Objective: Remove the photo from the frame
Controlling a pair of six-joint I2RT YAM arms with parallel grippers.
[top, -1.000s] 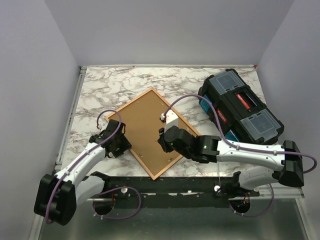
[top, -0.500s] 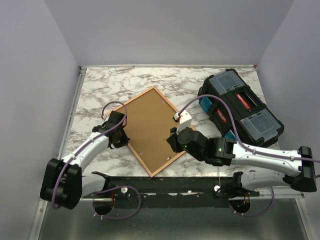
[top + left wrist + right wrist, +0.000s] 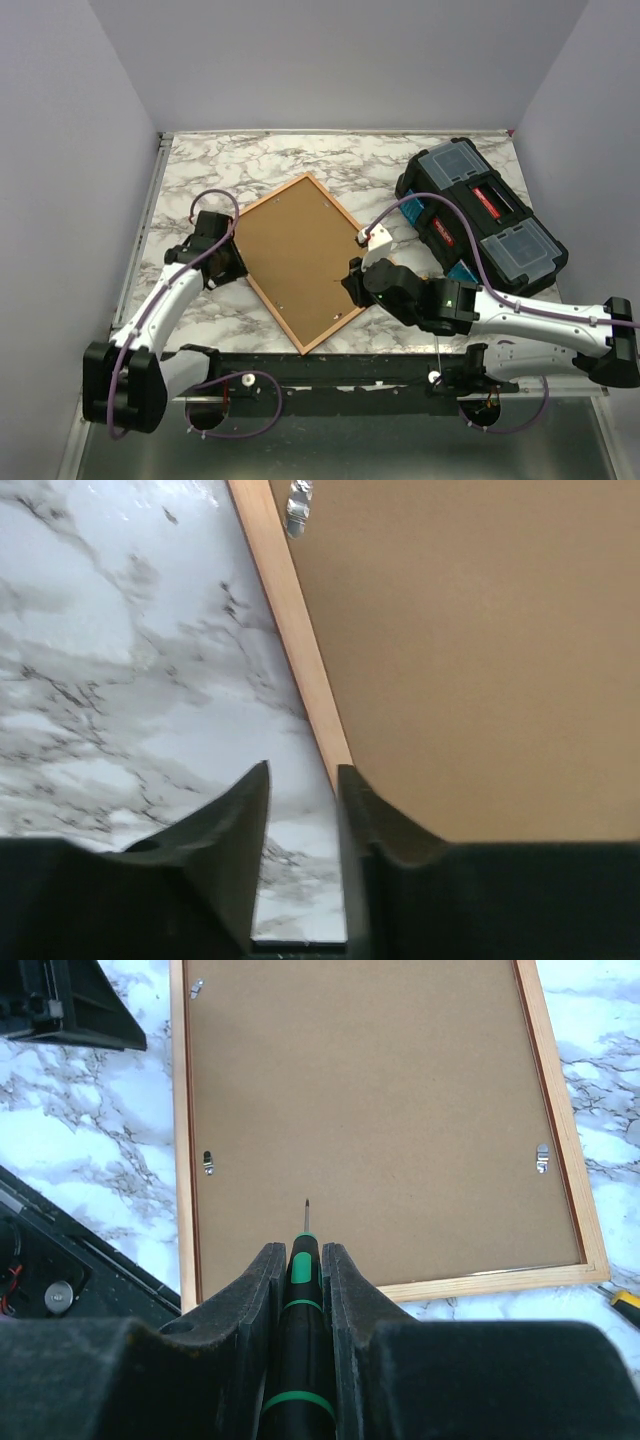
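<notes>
The frame (image 3: 290, 250) lies face down on the marble table with its brown backing board (image 3: 370, 1090) up. Small metal clips (image 3: 208, 1162) hold the board; the photo is hidden beneath it. My left gripper (image 3: 236, 266) sits low at the frame's left rail (image 3: 295, 610), its jaws slightly open with only marble between the fingertips of this gripper (image 3: 303, 770). My right gripper (image 3: 352, 285) hovers over the frame's near right side, shut on a black and green screwdriver (image 3: 303, 1290). The tip of that tool points at the board, past the right gripper (image 3: 304, 1247).
A black toolbox (image 3: 480, 215) with clear lid compartments stands at the right of the table. A yellow-handled tool (image 3: 625, 1303) lies on the marble off the frame's corner. The table's metal rail (image 3: 330, 375) runs along the near edge.
My left gripper has slid up along the frame's left edge; its jaws shut, then parted a little. My right gripper has drawn back toward the frame's right edge, still holding the screwdriver.
</notes>
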